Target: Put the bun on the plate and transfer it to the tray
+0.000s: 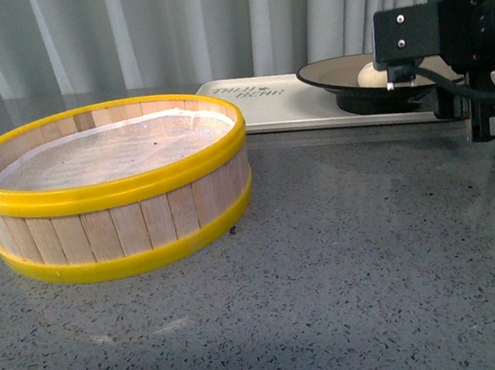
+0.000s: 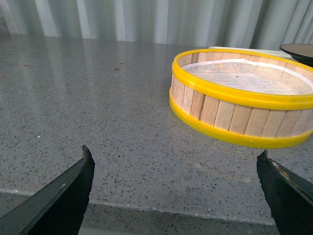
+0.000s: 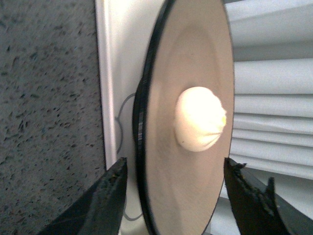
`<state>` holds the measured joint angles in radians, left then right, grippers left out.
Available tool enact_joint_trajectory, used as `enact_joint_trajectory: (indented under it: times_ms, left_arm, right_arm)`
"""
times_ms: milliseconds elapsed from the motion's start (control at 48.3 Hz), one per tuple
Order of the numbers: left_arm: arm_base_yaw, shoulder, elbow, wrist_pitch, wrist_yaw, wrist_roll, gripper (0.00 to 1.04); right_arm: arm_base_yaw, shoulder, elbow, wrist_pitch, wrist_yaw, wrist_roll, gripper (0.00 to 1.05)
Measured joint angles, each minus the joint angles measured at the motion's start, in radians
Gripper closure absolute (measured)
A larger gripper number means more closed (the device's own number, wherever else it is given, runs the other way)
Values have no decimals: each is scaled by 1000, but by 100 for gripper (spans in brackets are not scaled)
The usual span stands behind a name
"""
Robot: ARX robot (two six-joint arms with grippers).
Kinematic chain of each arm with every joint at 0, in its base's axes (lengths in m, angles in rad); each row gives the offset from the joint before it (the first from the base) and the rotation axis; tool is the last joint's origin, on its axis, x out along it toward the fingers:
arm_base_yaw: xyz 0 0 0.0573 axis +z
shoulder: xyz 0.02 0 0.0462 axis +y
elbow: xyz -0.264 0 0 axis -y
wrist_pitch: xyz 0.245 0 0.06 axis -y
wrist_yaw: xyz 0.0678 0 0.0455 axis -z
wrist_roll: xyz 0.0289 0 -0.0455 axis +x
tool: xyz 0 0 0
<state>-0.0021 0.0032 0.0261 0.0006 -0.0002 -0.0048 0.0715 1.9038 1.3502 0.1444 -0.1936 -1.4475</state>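
Observation:
The cream-white bun sits in the middle of the beige, black-rimmed plate. The plate stands on the cream-white tray at the back right of the table. My right gripper is open at the plate's right side. In the right wrist view the bun lies on the plate just beyond the gripper. The plate's near edge is between the spread fingers, touching neither. The tray shows under the plate. My left gripper is open and empty, low over the table's near edge.
A round wooden steamer basket with yellow rims stands at the left middle of the grey speckled table; it holds only a white liner. It also shows in the left wrist view. Pale curtains hang behind the table.

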Motion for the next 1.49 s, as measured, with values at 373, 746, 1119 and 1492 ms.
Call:
enact_joint_trajectory:
  times_ms: [373, 746, 1119, 1492]
  left_arm:
    - [0, 0, 0, 0, 0, 0, 7]
    - [0, 0, 0, 0, 0, 0, 7]
    - [0, 0, 0, 0, -1, 0, 7]
    - [0, 0, 0, 0, 0, 0, 7]
  right_arm:
    - [26, -280, -116, -19, 33, 467, 9]
    - [-10, -430, -248, 180, 222, 1099, 20]
    - [-62, -704, -819, 528, 199, 1427, 89]
    - [-71, -954, -1139, 584, 196, 1434, 103]
